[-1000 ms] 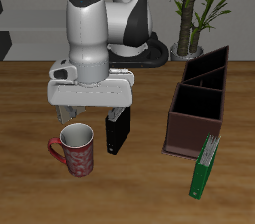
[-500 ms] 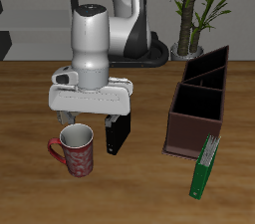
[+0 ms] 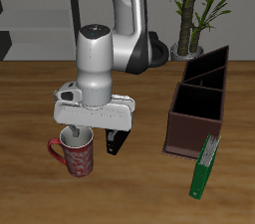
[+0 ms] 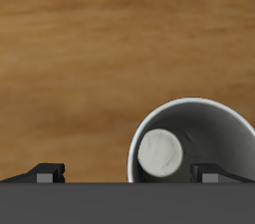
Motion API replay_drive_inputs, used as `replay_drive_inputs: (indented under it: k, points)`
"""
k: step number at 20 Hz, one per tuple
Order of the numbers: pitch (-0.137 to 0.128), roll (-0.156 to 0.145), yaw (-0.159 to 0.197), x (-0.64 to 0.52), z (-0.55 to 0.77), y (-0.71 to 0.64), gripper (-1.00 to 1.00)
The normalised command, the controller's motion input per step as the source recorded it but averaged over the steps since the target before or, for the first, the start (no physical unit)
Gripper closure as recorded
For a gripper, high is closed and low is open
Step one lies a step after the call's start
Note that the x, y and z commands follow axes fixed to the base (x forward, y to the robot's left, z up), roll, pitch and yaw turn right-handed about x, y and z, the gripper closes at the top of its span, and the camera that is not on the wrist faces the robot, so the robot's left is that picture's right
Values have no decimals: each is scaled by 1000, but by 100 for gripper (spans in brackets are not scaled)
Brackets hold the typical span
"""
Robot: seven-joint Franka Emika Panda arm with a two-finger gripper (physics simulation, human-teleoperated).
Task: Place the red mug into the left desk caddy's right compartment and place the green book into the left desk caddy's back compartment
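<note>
The red mug (image 3: 77, 154) stands upright on the wooden table near the front edge, its handle pointing away from the caddy. My gripper (image 3: 79, 131) is open just above its rim. In the wrist view the mug's pale interior (image 4: 199, 143) fills one side. One fingertip (image 4: 212, 172) is over the mug's opening and the other (image 4: 45, 172) is outside the wall. The green book (image 3: 205, 166) leans against the front end of the desk caddy (image 3: 175, 133). The caddy's right compartment (image 3: 196, 110) at the near end is empty.
A black book (image 3: 116, 141) stands just behind the mug, close beside the gripper. A potted plant (image 3: 195, 9) stands at the back behind the caddy. Bare wooden table (image 3: 139, 193) lies between the mug and the caddy.
My gripper has come down from above the table to just over the mug's rim, shifting slightly toward the front edge. The mug, books and caddy have not moved.
</note>
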Motion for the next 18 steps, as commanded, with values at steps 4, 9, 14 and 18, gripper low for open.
replay_drive_inputs:
  k: [4,9,14,18]
  points:
    - [52,-2,17,129,-281,62,-100]
    - [80,-7,-13,163,-312,-12,-100]
    - [61,4,-32,47,-211,-18,100]
    - [3,11,-18,-41,8,17,100]
